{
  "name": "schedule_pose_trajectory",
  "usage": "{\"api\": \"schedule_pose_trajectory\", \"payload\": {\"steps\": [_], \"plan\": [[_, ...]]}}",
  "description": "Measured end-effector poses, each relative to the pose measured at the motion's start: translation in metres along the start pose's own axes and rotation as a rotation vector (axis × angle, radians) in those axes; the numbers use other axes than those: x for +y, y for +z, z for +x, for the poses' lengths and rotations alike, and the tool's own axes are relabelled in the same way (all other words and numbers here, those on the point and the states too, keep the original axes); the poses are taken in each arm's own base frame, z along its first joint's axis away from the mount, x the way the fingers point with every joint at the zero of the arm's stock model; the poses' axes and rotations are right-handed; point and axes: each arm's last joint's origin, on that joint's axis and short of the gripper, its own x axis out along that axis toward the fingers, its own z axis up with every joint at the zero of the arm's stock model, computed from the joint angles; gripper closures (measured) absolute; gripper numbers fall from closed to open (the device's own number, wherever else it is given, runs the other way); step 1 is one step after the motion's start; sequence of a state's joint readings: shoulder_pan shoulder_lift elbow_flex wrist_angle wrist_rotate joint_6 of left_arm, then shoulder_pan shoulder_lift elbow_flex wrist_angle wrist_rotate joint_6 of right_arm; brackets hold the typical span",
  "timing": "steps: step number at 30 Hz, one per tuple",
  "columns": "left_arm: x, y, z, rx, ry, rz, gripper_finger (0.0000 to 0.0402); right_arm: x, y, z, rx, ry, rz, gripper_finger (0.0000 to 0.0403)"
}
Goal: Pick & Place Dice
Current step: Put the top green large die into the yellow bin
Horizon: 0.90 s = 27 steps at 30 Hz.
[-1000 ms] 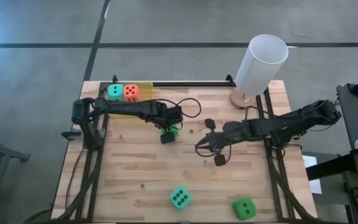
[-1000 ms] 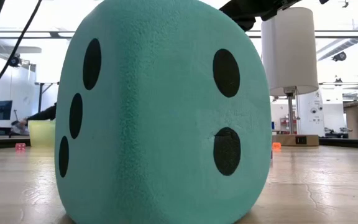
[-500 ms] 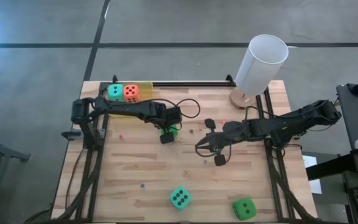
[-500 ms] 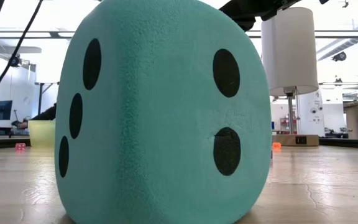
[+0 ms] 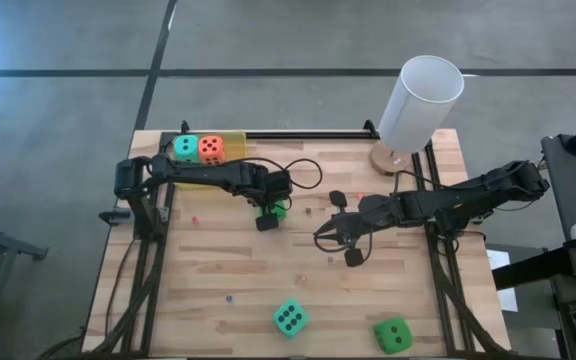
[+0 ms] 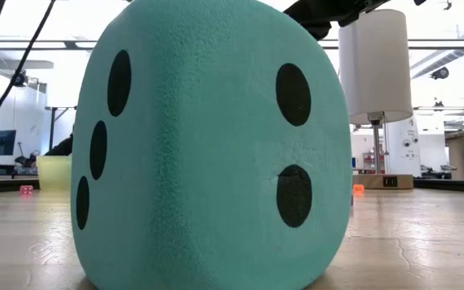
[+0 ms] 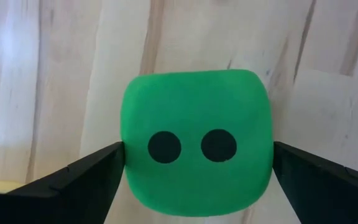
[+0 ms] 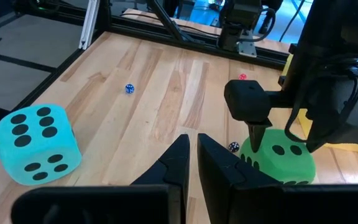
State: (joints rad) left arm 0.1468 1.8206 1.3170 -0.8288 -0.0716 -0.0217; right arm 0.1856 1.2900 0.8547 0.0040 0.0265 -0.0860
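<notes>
Nothing moved; yellow tray (image 5: 230, 135) holds teal die (image 5: 185, 148), orange-red die (image 5: 211, 149)

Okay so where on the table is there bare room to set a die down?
Bare wood lies left of the teal die, below the left claw, and between that die and the right claw. It is crowded around the green die at the left claw, and in the yellow tray.

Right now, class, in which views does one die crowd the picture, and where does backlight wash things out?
Low view: the teal die fills most of the frame against bright, washed-out windows. Left wrist view: the green die looms large between the left gripper fingers, the wood around it pale and soft.
</notes>
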Motion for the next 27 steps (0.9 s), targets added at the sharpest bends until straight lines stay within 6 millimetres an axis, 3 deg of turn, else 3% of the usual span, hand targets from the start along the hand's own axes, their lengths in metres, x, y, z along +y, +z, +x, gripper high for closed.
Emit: {"api": "schedule_pose_trajectory", "payload": {"steps": [7,27], "plan": [[-0.0021,-0.0001,-0.0007,-0.002,-0.068,0.071,0.0002,0.0,0.0001,0.0,-0.001,0.0,0.0,0.0374],[-0.0068,-0.0005,0.0,0.0,-0.034,0.062,0.0002,0.0,0.0001,0.0,-0.001,0.0,0.0,0.0374]]}}
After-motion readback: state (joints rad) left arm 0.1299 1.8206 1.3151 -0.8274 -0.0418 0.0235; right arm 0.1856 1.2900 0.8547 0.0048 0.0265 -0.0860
